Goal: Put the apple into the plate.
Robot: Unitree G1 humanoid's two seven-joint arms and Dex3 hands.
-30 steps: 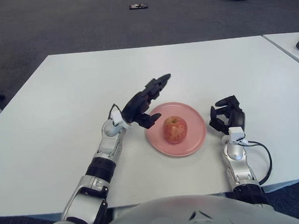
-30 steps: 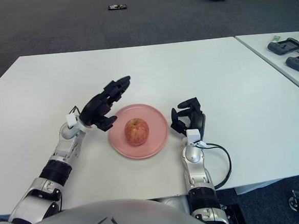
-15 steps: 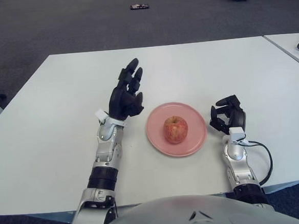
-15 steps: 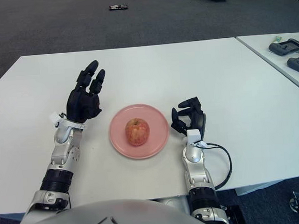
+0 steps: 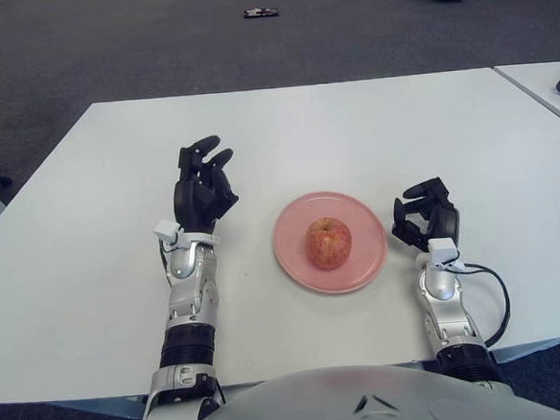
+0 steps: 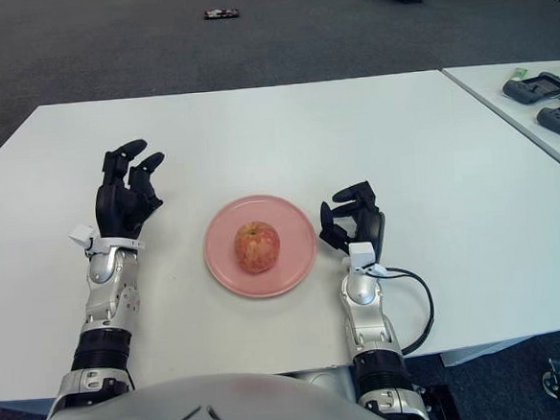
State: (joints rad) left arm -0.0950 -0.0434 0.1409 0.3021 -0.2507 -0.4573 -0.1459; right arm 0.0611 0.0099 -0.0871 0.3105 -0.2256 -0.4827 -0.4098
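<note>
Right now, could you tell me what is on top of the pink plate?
One apple sits near the middle of the pink plate. The plate surface directly beneath it is hidden. The left hand and right hand are beside the plate, holding nothing.

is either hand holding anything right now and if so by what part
Nothing is held. The left hand is left of the plate, empty; the right hand is right of it, empty. The apple sits free on the plate.
</note>
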